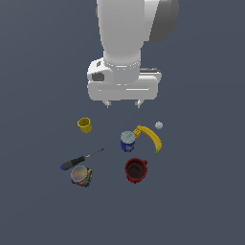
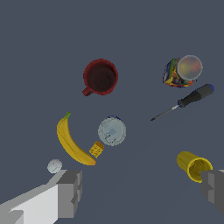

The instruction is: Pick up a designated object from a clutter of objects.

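Observation:
The designated object, a small blue can (image 1: pixel 128 141) (image 2: pixel 112 131) with a silvery-white round top, stands upright in the middle of the clutter, right beside the banana (image 1: pixel 150 138) (image 2: pixel 72 142). My gripper (image 1: pixel 124 103) (image 2: pixel 142 194) hangs open above the floor, behind the can in the exterior view and apart from it. Its two grey fingers (image 2: pixel 70 193) stand wide apart with nothing between them. The red mug (image 1: pixel 136 170) (image 2: pixel 100 77) stands on the near side of the can in the exterior view.
A yellow cup (image 1: pixel 84 125) (image 2: pixel 194 166) lies close to one finger. A blue-handled screwdriver (image 1: pixel 80 159) (image 2: pixel 184 101) and a multicoloured can (image 1: pixel 81 175) (image 2: pixel 181 71) lie toward the exterior view's left. A tiny white ball (image 1: pixel 158 125) (image 2: pixel 54 166) sits by the banana's end.

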Robot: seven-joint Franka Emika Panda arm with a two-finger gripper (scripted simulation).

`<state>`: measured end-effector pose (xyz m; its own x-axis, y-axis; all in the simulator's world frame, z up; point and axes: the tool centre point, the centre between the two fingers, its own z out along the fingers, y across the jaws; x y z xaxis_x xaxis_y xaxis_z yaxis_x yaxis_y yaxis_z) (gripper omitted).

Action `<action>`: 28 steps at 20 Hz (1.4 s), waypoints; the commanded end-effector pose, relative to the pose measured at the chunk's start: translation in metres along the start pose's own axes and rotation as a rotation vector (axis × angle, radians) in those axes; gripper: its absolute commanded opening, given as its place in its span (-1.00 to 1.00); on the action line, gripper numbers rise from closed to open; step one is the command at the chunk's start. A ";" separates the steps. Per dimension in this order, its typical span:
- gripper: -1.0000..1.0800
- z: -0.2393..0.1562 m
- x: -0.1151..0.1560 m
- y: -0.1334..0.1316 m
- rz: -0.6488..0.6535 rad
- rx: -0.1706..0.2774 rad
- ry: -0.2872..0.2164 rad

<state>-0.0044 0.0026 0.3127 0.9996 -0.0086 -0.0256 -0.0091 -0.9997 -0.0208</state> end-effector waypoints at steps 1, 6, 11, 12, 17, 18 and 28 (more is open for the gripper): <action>0.92 0.000 0.000 0.000 0.000 0.000 0.000; 0.92 -0.009 0.005 -0.014 -0.045 -0.013 0.026; 0.92 -0.018 0.008 -0.023 -0.080 -0.021 0.044; 0.92 -0.017 0.008 -0.022 -0.078 -0.020 0.043; 0.92 -0.007 0.009 -0.022 -0.058 -0.019 0.041; 0.92 -0.004 0.010 -0.022 -0.052 -0.019 0.041; 0.92 0.062 0.015 -0.022 0.079 -0.016 0.037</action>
<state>0.0090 0.0253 0.2643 0.9980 -0.0625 0.0122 -0.0624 -0.9980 -0.0037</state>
